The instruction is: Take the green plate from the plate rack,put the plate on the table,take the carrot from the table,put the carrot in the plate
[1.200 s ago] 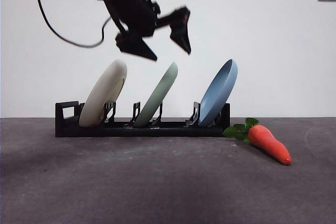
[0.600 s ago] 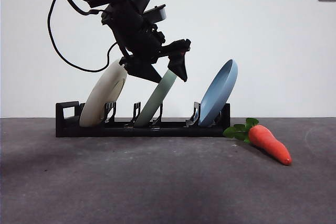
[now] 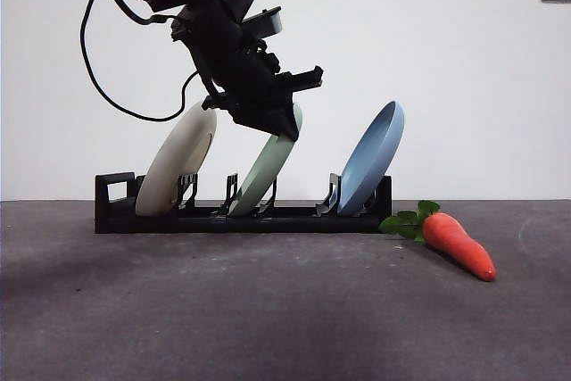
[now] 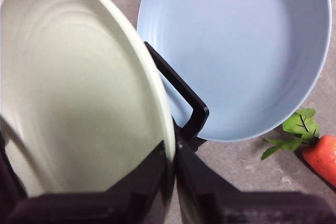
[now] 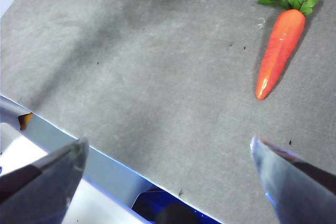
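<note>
The left gripper [image 3: 278, 122] pinches the top rim of the green plate [image 3: 266, 171], which leans in the middle slot of the plate rack [image 3: 161, 219]. Lift along the plate's tilt, clear of the 2 neighbouring plates. The right gripper [image 5: 168, 161] waits with jaws spread.

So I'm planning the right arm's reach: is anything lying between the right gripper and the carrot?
No. In the right wrist view only bare table lies between the open right gripper and the carrot.
</note>
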